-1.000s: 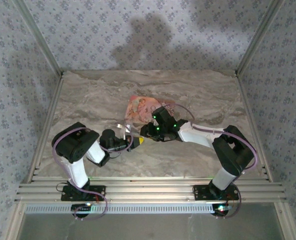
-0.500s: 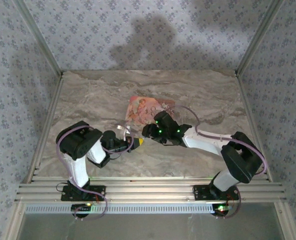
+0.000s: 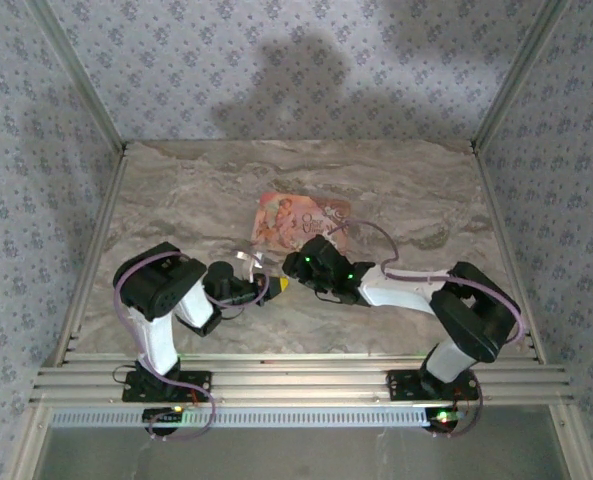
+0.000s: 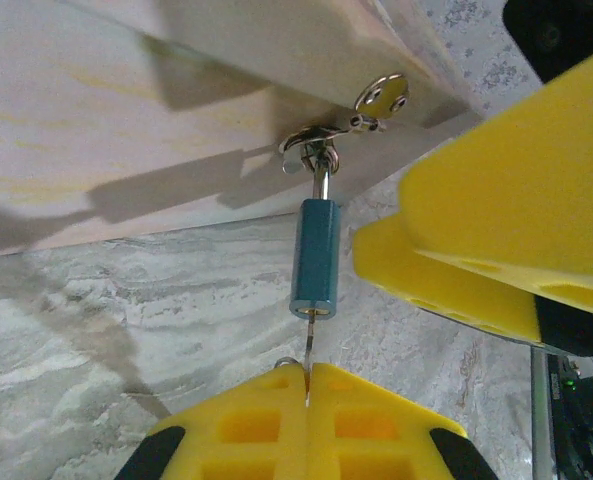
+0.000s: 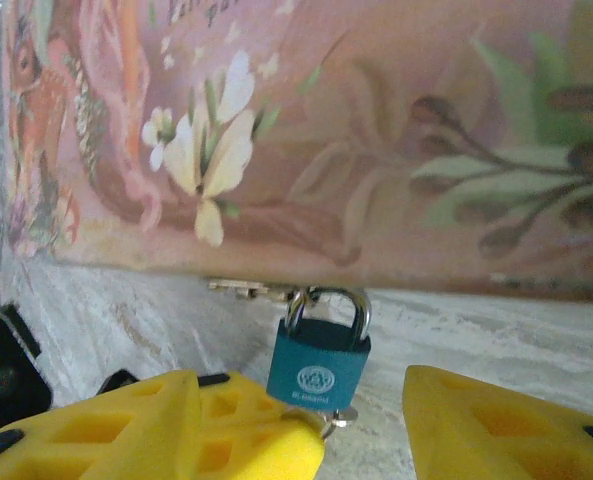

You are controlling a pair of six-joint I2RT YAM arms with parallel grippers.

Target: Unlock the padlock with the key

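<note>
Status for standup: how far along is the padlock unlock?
Done: the key looks seated in the bottom of the teal padlock. In hand: left gripper is shut on the key; right gripper is open, fingers flanking the padlock. Left: turn the key; the shackle is closed through the clasp.

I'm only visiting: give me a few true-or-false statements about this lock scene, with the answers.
1. The padlock is teal. True.
2. The left gripper is wide open. False: it is shut on the key, which sits in the padlock's bottom.
3. The padlock is hooked through a metal clasp on the flowered box. True.
4. The right gripper squeezes the padlock. False: its fingers stand apart.
</note>
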